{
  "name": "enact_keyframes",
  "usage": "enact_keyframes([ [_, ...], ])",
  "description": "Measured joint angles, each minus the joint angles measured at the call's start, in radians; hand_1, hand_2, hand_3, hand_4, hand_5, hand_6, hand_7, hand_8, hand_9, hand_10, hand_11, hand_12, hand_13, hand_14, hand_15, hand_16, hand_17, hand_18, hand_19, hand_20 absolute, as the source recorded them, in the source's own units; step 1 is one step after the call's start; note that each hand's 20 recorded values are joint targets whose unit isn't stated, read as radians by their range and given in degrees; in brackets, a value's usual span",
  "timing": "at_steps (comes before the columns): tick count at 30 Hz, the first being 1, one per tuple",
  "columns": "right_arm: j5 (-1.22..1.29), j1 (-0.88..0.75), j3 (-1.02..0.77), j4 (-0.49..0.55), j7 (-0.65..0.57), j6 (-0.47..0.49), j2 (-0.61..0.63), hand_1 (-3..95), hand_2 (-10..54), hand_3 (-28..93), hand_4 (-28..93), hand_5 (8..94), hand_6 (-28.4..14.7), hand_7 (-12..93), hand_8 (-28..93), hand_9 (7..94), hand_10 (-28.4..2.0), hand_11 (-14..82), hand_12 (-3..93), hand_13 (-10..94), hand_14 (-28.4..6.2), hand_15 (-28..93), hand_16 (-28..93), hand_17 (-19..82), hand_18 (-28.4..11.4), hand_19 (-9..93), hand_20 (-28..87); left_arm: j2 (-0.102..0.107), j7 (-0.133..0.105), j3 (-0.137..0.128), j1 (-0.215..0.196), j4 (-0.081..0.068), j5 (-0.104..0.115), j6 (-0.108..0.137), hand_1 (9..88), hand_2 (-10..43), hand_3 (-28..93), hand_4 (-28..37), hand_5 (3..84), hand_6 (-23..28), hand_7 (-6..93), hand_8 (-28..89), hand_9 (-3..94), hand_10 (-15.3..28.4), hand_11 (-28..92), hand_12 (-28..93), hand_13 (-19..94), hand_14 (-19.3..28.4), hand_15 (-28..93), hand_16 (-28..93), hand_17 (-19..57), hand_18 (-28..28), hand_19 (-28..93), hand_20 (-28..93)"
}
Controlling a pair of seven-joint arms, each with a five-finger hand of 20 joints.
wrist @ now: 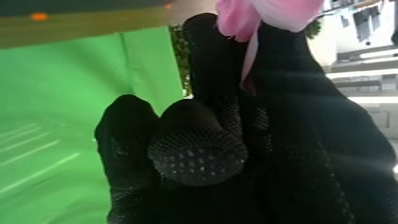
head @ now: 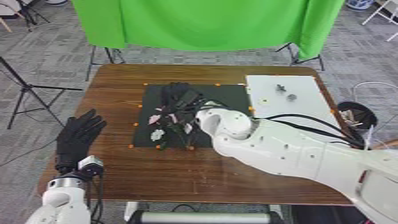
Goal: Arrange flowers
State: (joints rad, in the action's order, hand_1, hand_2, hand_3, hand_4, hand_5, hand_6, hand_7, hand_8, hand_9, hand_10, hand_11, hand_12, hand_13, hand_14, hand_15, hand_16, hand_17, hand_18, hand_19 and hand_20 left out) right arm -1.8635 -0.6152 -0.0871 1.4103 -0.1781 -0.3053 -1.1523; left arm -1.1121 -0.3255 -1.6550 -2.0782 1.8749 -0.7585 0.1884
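In the head view my right hand (head: 179,93) is over the upper middle of the dark mat (head: 147,131). A pink flower (head: 154,119) and a white flower (head: 157,134) lie left of and below it, with another pale flower (head: 188,128) near the wrist. From the right wrist view, my right hand (wrist: 200,135) has its thumb folded in and its fingers closed around a pink flower (wrist: 238,19), whose petals stick out at the fingertips. My left hand (head: 80,134) is held at the table's left edge, fingers straight and empty.
A white board (head: 289,100) with small metal-looking pieces (head: 282,88) lies on the table (head: 178,175) at the right. Beside the table's right edge stands a black bin (head: 358,114). A green cloth (head: 209,22) hangs behind the table.
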Motion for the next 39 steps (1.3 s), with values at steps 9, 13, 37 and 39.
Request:
enact_keyframes([
  [9,-0.029,-0.002,0.009,-0.037,-0.009,0.008,-0.016,57.3,-9.5,65,-25,77.2,3.7,25,-1,86.5,-8.6,6.3,26.4,90,-1.7,66,30,63,-13.8,93,57,-0.001,0.006,-0.006,0.017,-0.013,-0.001,-0.012,15.8,-3.2,72,-28.3,48.4,5.0,11.0,-7,46.2,13.3,19,12,38,17.3,21,1,10.4,12.9,6,18],
  [13,-0.037,-0.002,0.010,-0.051,-0.012,0.015,-0.017,57.2,-9.5,65,-25,77.1,3.9,25,-1,86.2,-8.5,6.0,26.2,90,-1.6,66,30,63,-13.8,93,57,-0.001,0.005,-0.004,0.017,-0.013,-0.001,-0.011,15.9,-3.0,71,-28.3,48.4,5.0,11.1,-7,46.3,13.2,19,13,38,17.3,21,1,10.3,12.9,6,18],
  [37,-0.063,0.008,0.036,-0.079,-0.035,0.009,-0.007,56.9,-9.5,65,-25,77.3,3.9,25,-1,86.2,-8.5,6.3,25.9,90,-1.9,66,30,63,-13.9,93,57,-0.006,0.007,-0.019,0.023,-0.021,0.000,-0.020,16.1,-3.0,72,-28.3,48.4,5.0,11.1,-7,46.2,13.2,19,13,38,17.3,22,1,10.2,12.8,6,18],
  [39,-0.068,0.013,0.040,-0.079,-0.037,-0.001,-0.007,56.9,-9.5,65,-25,77.3,3.9,25,-1,86.3,-8.7,6.4,26.0,90,-1.9,66,30,63,-14.0,93,57,-0.006,0.007,-0.019,0.022,-0.021,0.000,-0.020,16.1,-3.0,72,-28.3,48.4,5.0,11.1,-7,46.2,13.2,19,13,38,17.3,22,1,10.2,12.8,6,18],
])
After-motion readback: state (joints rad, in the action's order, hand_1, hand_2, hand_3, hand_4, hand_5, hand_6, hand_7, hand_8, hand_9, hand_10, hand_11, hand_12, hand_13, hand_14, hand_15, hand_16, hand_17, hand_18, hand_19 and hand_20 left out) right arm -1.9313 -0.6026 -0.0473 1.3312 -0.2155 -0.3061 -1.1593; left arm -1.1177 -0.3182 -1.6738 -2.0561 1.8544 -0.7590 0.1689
